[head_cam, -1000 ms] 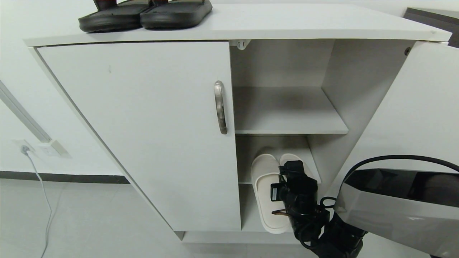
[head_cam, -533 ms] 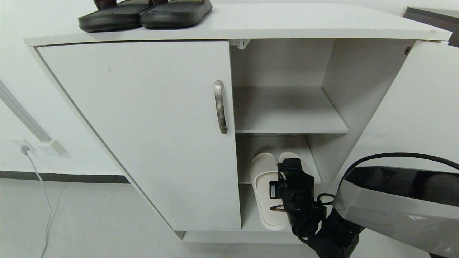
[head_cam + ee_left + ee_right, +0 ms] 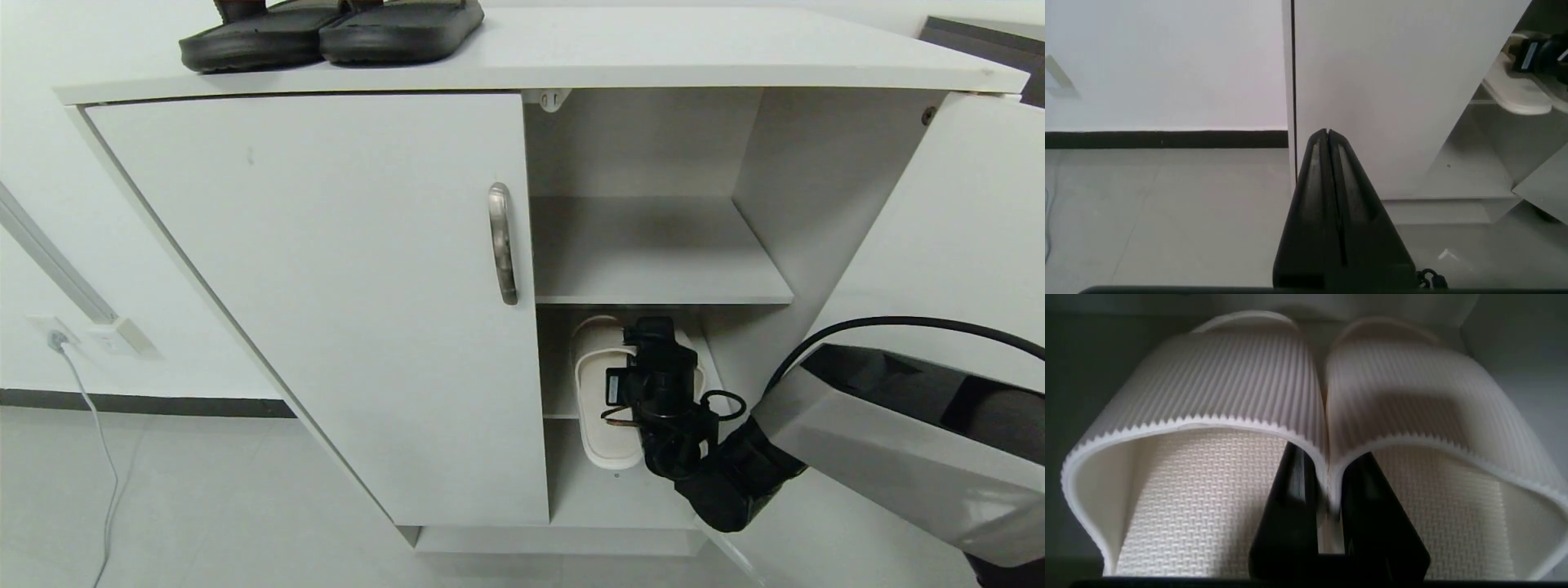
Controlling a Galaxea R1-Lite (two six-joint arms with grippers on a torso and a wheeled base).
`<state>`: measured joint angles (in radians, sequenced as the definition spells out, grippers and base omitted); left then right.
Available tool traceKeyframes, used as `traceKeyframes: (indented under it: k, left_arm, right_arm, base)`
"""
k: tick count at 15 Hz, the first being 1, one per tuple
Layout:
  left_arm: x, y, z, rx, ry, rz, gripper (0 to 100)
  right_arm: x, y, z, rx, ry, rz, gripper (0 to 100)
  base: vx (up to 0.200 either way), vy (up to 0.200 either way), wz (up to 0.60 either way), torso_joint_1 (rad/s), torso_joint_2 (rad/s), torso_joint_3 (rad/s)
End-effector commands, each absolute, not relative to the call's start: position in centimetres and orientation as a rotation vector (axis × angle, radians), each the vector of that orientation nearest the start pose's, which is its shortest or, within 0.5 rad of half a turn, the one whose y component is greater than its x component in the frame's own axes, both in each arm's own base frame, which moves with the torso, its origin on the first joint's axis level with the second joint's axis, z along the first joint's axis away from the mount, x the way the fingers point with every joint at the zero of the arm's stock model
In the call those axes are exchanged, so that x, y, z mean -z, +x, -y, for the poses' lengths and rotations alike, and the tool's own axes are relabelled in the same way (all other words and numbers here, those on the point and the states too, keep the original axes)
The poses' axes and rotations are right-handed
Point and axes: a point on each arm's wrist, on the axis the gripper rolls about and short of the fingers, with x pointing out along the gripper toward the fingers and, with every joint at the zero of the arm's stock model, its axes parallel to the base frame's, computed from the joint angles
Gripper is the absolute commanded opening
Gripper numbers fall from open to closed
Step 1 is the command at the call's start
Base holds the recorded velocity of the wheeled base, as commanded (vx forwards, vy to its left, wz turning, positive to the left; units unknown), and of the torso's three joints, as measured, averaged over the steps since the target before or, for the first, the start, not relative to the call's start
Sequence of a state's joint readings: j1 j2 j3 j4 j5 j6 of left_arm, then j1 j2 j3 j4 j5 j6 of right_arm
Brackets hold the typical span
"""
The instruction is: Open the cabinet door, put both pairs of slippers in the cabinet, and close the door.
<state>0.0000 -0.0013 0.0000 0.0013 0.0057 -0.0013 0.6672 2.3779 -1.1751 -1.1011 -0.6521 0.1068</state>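
Pair of white slippers [image 3: 598, 400] [image 3: 1200, 408] is lying side by side, toes pointing into the cabinet [image 3: 694, 49], in the compartment under the upper shelf [image 3: 653, 278]. Toes are reaching in over the lower shelf [image 3: 559, 406] and heels are sticking out past its front edge. Cannot tell if the soles are touching it.

The right gripper [image 3: 1327, 514] is clamping the two inner side walls together, with one of its fingers [image 3: 1286, 514] sitting inside each slipper.

The right door [image 3: 939, 245] is standing open. The left door [image 3: 326, 286] is sitting shut, with its handle [image 3: 502, 245] at the inner edge. The black slippers [image 3: 326, 33] are resting on the cabinet top, toward the left end.

The left gripper [image 3: 1328, 135] is hanging low over the floor [image 3: 1167, 212] in front of the left door, fingers pressed together and gripping nothing.
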Motion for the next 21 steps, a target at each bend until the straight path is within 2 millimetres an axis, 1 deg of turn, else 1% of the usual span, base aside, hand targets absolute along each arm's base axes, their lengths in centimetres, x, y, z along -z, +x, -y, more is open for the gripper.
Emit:
traceKeyframes:
  k: [1, 5, 6, 10, 15, 16, 20, 21]
  left_arm:
    - [-7.5, -2.3, 0.0, -0.008, -0.002, -0.002, 0]
    - [-7.5, -2.3, 0.0, -0.008, -0.002, 0.000, 0]
    - [-7.5, -2.3, 0.0, -0.008, -0.002, 0.000, 0]
    - [-7.5, -2.3, 0.0, -0.008, -0.002, -0.002, 0]
    - [-7.5, -2.3, 0.0, -0.008, -0.002, -0.002, 0]
    - [-7.5, -2.3, 0.0, -0.008, -0.002, -0.002, 0]
    - [-7.5, -2.3, 0.0, -0.008, -0.002, -0.002, 0]
    - [-7.5, -2.3, 0.0, -0.008, -0.002, -0.002, 0]
  right_arm:
    - [-6.2, 37.3, -26.6, 0.007, 0.056, -0.067, 0]
    - [-5.5, 39.0, -26.6, 0.032, 0.061, -0.059, 0]
    - [-5.1, 39.1, -26.6, 0.034, 0.057, -0.063, 0]
    - [-4.5, 39.8, -26.8, 0.038, 0.061, -0.056, 0]
    - [-4.1, 40.8, -26.8, 0.050, 0.069, -0.043, 0]
    - [-4.1, 40.8, -26.8, 0.048, 0.066, -0.047, 100]
    - [-3.6, 40.7, -26.6, 0.051, 0.056, -0.062, 100]
    - [-3.9, 40.3, -26.4, 0.049, 0.054, -0.066, 100]
  base:
    - [0.000, 0.000, 0.00, 0.000, 0.00, 0.000]
    - [0.000, 0.000, 0.00, 0.000, 0.00, 0.000]
    - [0.000, 0.000, 0.00, 0.000, 0.00, 0.000]
    - [0.000, 0.000, 0.00, 0.000, 0.00, 0.000]
    - [0.000, 0.000, 0.00, 0.000, 0.00, 0.000]
    - [0.000, 0.000, 0.00, 0.000, 0.00, 0.000]
    - [0.000, 0.000, 0.00, 0.000, 0.00, 0.000]
    - [0.000, 0.000, 0.00, 0.000, 0.00, 0.000]
